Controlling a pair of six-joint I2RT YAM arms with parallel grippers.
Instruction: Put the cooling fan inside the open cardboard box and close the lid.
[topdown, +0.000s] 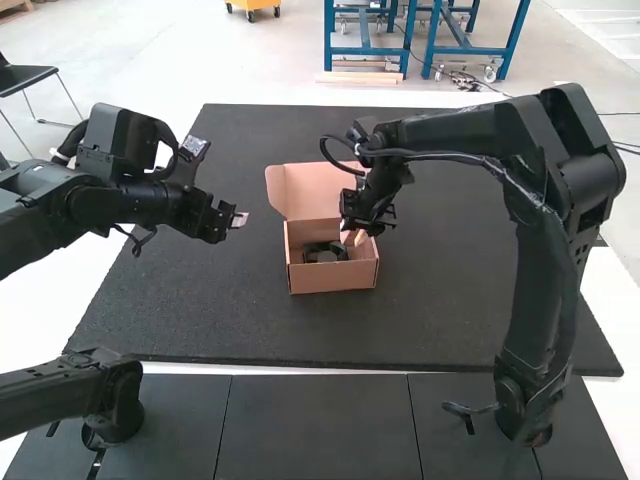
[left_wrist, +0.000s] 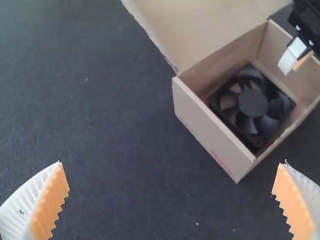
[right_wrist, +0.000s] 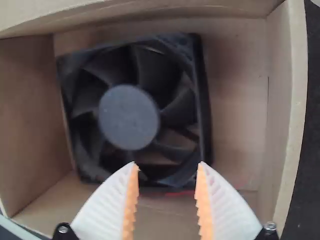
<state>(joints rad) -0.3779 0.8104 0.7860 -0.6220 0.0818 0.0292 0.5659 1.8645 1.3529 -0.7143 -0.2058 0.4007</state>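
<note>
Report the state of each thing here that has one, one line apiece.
cardboard box: open, standing upright.
lid: raised and tilted back, not closed.
cooling fan: lying flat inside the box, not gripped.
left gripper: open, empty, apart from the box.
right gripper: open, empty, over the fan.

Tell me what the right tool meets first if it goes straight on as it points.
Most likely the cooling fan, lying flat in the cardboard box; the right tool points down into the box over the fan's edge. Distance is hard to judge.
</note>
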